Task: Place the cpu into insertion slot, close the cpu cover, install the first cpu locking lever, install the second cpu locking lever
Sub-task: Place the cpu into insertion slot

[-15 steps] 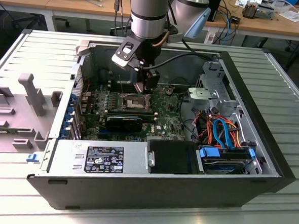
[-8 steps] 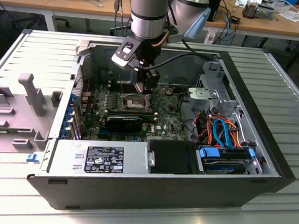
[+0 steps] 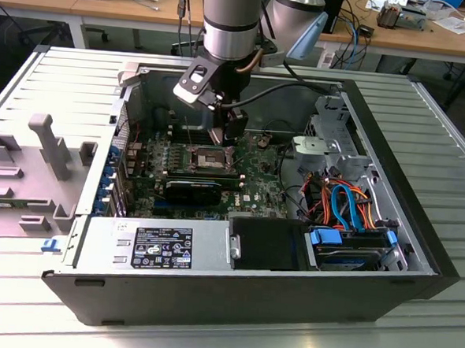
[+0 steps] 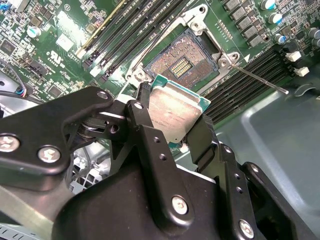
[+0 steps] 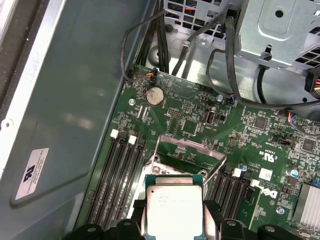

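My gripper (image 4: 171, 119) is about half open, its two black fingers (image 4: 143, 116) clamped on opposite edges of the cpu (image 4: 176, 111). In the first wrist view the chip (image 5: 174, 209) sits between them with its dull metal top facing the camera. I hold it in the air just short of the insertion slot (image 4: 180, 62), not seated; the socket's contact field lies bare. One locking lever (image 4: 261, 80) juts free from the socket's corner across the black memory slots (image 4: 248, 68). Past the chip, the cpu cover (image 5: 216, 154) shows as a thin silvery frame lifted off the socket, with green motherboard (image 5: 190, 107) and a coin cell battery (image 5: 154, 95) beyond it. In the exterior view my gripper (image 3: 231, 142) hangs over the socket (image 3: 204, 158) inside the open computer case (image 3: 233, 300), which lies on a ribbed metal table (image 3: 412, 343). The power supply (image 3: 157, 244) is along the case's near side, and wooden desks (image 3: 108, 9) stand behind.
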Robot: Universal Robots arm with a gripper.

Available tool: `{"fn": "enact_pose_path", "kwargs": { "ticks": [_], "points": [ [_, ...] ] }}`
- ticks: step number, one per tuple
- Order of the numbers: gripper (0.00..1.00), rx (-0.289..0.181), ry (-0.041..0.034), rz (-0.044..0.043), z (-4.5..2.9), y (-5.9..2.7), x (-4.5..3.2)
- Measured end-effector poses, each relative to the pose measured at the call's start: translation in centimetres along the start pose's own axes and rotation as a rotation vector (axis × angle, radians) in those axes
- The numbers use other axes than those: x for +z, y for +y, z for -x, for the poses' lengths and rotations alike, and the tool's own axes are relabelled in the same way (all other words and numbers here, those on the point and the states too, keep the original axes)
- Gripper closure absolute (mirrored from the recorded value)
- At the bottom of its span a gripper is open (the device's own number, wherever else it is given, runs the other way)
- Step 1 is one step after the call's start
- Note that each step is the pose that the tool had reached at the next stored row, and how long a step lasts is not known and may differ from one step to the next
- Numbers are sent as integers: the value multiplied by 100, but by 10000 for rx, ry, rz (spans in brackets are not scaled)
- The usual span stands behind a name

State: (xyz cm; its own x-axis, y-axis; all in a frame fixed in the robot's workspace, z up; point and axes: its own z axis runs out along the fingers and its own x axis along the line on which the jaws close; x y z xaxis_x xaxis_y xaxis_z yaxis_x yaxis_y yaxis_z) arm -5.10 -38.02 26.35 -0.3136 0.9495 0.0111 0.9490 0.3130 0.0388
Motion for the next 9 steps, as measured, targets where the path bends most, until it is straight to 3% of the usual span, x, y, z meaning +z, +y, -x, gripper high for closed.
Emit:
{"fn": "enact_pose_path", "kwargs": {
  "ticks": [9],
  "points": [
    [46,111,-5,1,0,0,0]
  ]
}}
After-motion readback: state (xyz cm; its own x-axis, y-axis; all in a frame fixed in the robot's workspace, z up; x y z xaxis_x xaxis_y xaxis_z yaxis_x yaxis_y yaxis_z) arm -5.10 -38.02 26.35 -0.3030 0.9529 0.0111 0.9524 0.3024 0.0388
